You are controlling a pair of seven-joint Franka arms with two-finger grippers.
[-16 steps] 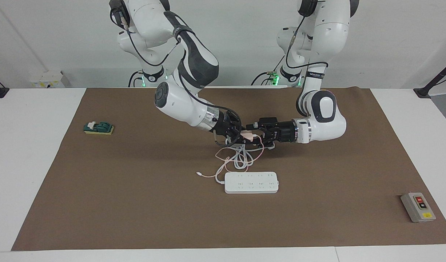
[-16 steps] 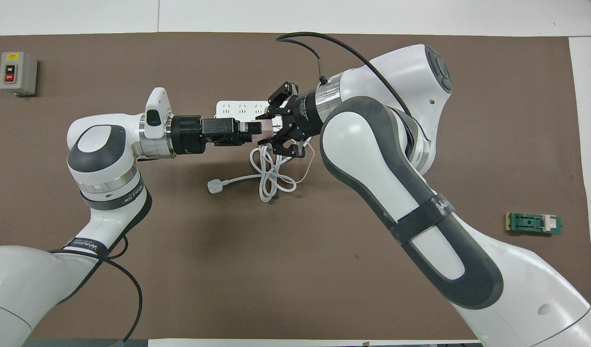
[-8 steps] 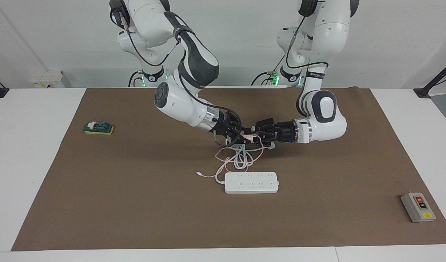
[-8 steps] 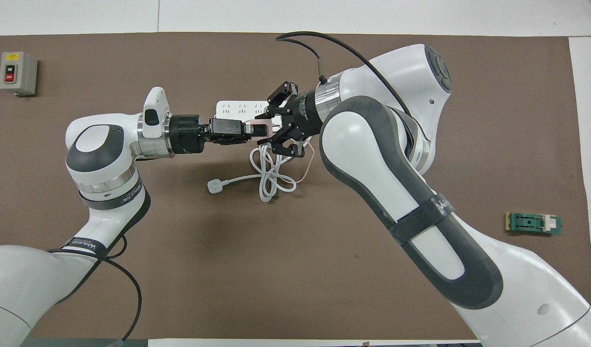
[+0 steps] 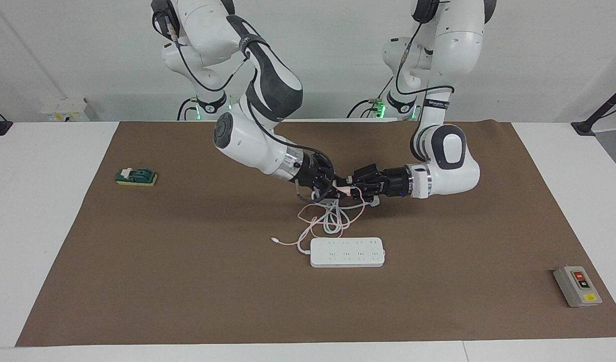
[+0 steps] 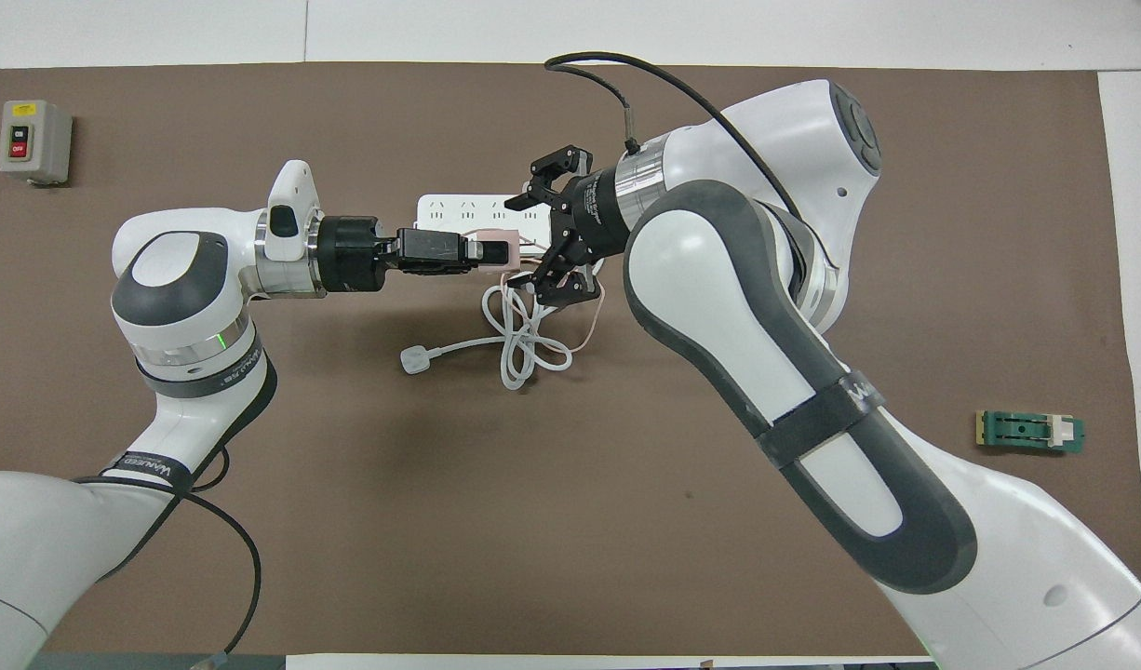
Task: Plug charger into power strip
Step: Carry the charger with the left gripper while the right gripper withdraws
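While both arms meet over the middle of the brown mat, the scene reads so:

Left gripper [image 6: 482, 250]: comes in level from the left arm's end of the table, fingers pinched tight on the charger [image 6: 498, 251], up in the air over the tangle of cords.

Charger: a small pale-pink cube sticking out of the left gripper's tips toward the right gripper; in the facing view [image 5: 344, 187] it sits between the two black hands. Its thin pink cable [image 5: 308, 223] drops from it in loops to the mat and ends in a small plug lying just beside the power strip.

Right gripper [image 6: 541, 230]: faces the left one from the right arm's end, jaws spread wide to either side of the charger's free end; its fingers [image 6: 554, 163] stand clear of the cube and hold nothing.

Power strip [image 5: 347, 252]: flat on the mat, farther from the robots than both grippers and the charger, well apart from the cube.

White cord [image 6: 524, 340]: coiled on the mat under the two grippers, its three-pin plug [image 6: 414, 359] lying toward the left arm's end.

Grey switch box [image 5: 577, 285]: at the mat's corner on the left arm's end, far from the robots.

Green block [image 5: 136, 177]: near the mat's edge on the right arm's end.
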